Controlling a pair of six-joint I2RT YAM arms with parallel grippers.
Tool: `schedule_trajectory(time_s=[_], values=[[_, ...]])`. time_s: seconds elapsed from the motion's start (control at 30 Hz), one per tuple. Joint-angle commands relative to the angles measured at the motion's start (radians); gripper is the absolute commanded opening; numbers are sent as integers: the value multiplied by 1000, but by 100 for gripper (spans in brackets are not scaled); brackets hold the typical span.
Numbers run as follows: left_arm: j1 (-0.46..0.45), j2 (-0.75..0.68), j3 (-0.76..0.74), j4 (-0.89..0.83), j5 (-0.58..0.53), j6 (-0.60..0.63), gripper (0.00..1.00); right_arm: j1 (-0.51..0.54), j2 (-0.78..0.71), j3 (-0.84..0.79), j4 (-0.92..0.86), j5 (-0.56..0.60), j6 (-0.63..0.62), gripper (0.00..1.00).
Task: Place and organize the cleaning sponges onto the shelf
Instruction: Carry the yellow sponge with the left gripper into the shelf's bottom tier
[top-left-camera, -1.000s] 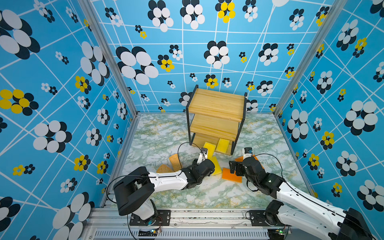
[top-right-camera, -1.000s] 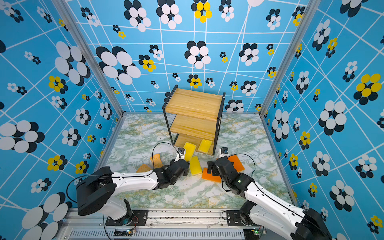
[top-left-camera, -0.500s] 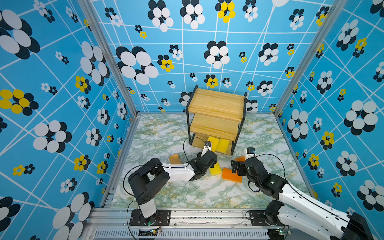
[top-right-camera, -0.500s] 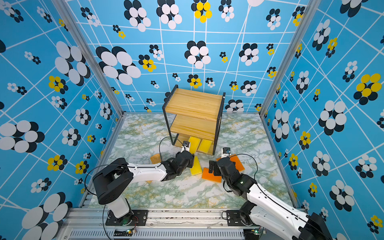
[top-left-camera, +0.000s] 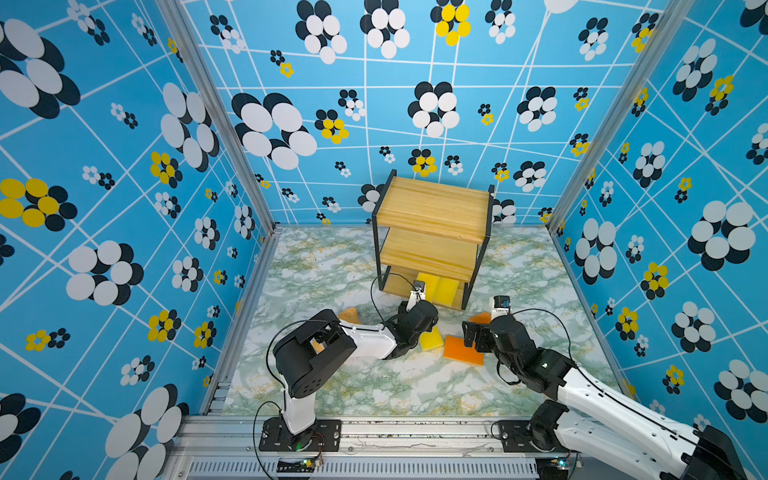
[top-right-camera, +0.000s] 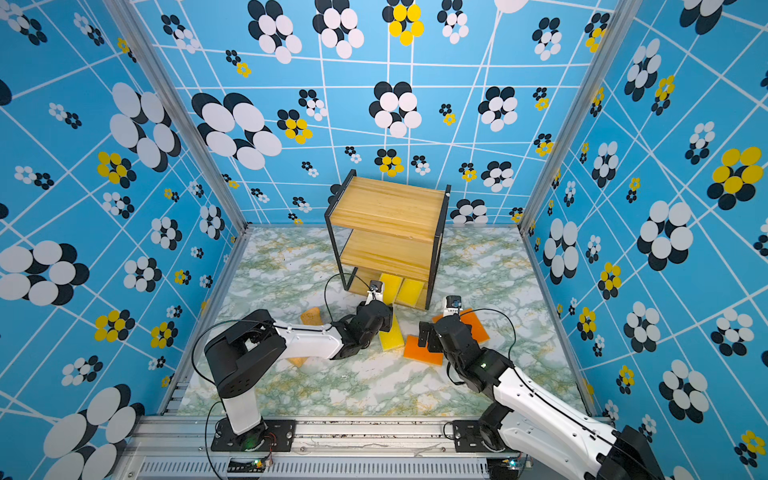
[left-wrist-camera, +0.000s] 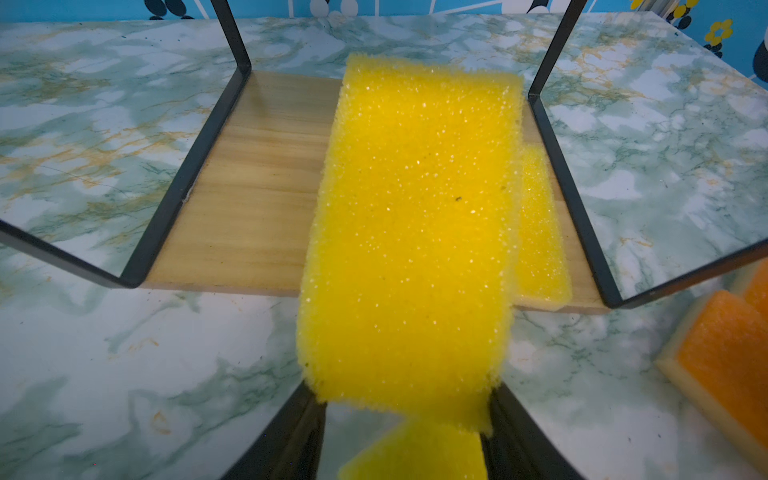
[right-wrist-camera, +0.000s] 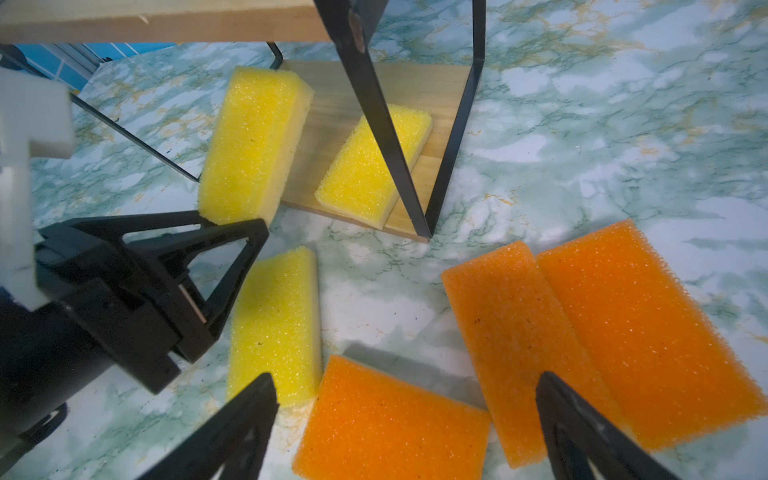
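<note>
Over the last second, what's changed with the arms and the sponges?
The left gripper, shut on a yellow sponge, moved toward the shelf, carrying it partly over the shelf's bottom board. The right gripper, open above the orange sponges, barely moved; everything else stayed put.

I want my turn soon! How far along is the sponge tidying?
Done: one flat yellow sponge lies on the bottom board of the black-framed wooden shelf. In hand: the left gripper holds a second yellow sponge over that board's front edge. Left on the table: a third yellow sponge, three flat orange sponges, two tan porous sponges.
</note>
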Motion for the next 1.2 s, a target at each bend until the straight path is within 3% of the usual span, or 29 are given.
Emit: schedule_trajectory(time_s=[0.0, 0.23, 1.17], values=[[19, 32, 33, 26, -29, -15, 57, -7, -5, -22, -8, 11, -13, 99], [37, 74, 77, 17, -27, 48, 57, -9, -9, -27, -7, 13, -13, 99], [70, 191, 141, 73, 40, 7, 57, -15, -11, -43, 1, 13, -14, 99]])
